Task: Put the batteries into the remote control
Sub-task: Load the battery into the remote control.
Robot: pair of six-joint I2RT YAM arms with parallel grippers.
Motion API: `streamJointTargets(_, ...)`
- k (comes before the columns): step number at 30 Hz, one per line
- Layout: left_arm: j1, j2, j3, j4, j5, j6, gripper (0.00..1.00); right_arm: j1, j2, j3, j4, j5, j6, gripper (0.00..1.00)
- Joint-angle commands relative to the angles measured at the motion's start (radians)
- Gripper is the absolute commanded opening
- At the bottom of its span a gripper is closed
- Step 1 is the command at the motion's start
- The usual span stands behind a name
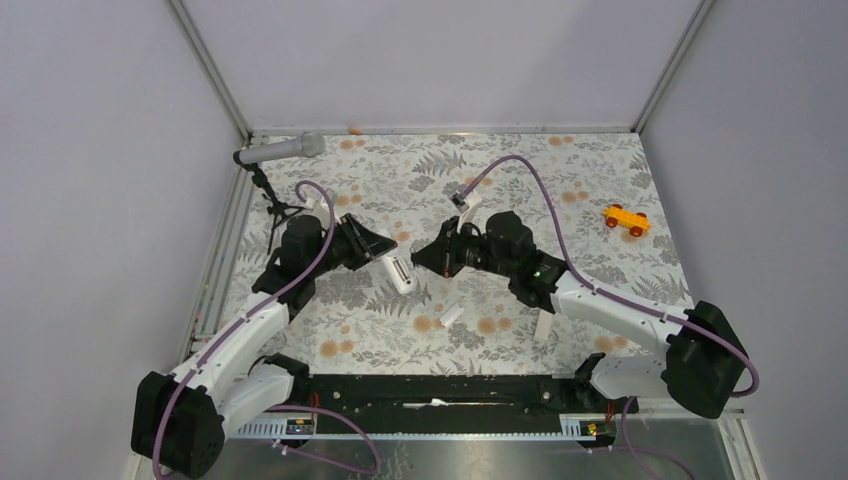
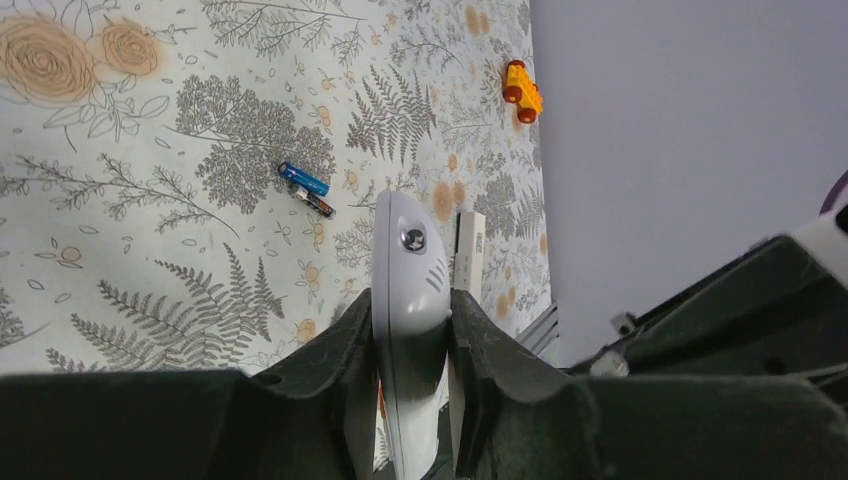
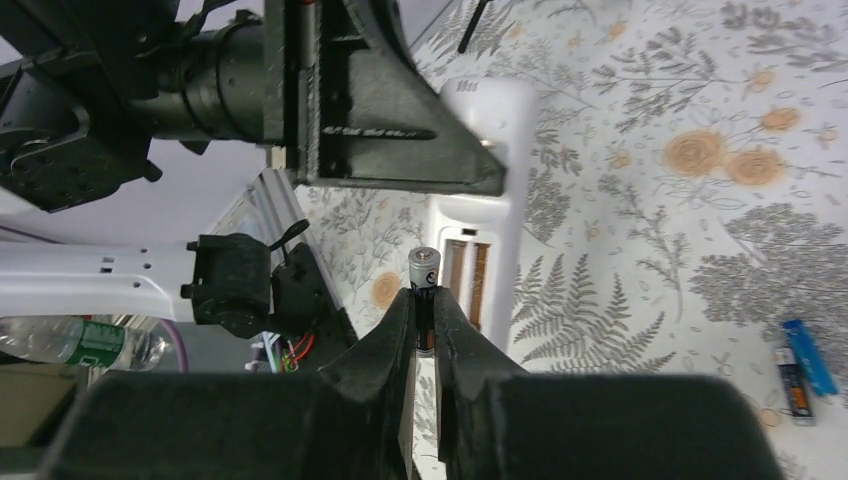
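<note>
**Battery poised at the open bay of the remote**

The left gripper is clamped across the front and back faces of the white remote control and holds it above the floral cloth. In the right wrist view the remote's back faces the right arm, with its battery bay open and, as far as can be seen, unfilled. The right gripper pinches a small battery by its body, silver end outward, close to the bay. A blue battery and an orange-and-black battery lie side by side on the cloth, well apart from both arms.

The battery is likely light, rigid and slick, so it could swivel or slip in a thin pinch; a mid-body hold suits it best. The remote is hard, smooth plastic and needs a firm grip to resist the push of insertion.
</note>
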Motion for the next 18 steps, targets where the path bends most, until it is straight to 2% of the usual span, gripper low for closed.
streamJointTargets(1,-0.006,0.019,0.09,-0.011,-0.033,-0.092,0.0,0.047,0.023,0.039,0.09,0.009,0.037,0.12)
streamJointTargets(18,-0.009,0.045,0.14,-0.09,0.02,-0.114,0.0,0.073,0.109,0.099,0.044,0.089,-0.076,0.12)
